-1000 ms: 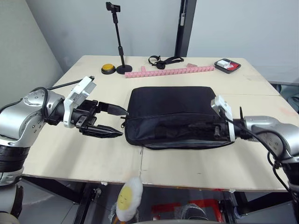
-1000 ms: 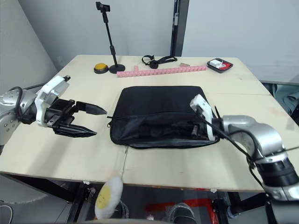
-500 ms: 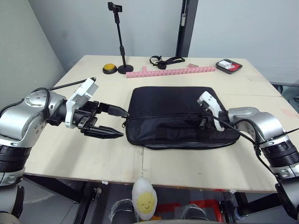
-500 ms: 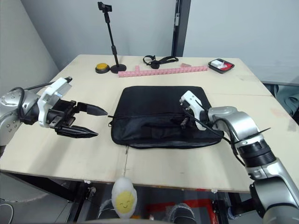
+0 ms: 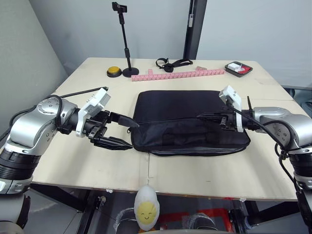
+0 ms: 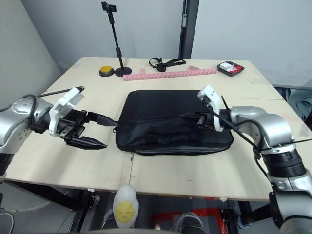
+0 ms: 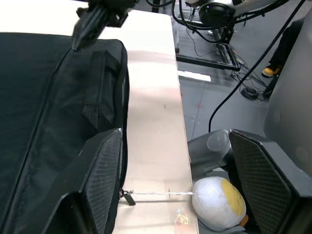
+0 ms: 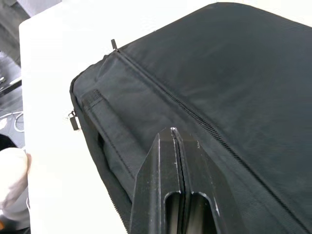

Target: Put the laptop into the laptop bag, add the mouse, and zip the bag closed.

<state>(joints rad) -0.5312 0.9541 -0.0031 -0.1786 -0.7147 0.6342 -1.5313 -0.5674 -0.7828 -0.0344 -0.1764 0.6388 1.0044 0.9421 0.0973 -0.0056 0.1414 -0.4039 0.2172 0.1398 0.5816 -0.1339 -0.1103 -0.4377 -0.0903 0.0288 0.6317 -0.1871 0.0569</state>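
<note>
The laptop bag (image 5: 187, 122) lies flat in the middle of the bench (image 5: 195, 170). The left claw (image 5: 126, 132) sits at the bag's left end with its fingers apart. The right claw (image 5: 202, 117) is pressed together, empty, over the bag's top. No writing can be read on the bag.

The laptop bag (image 5: 187, 122), a large black rectangular fabric case, lies flat on the worktop (image 5: 204, 170) with its front pocket and strap handles facing the near edge and its top zipper line running lengthwise across it.
</note>
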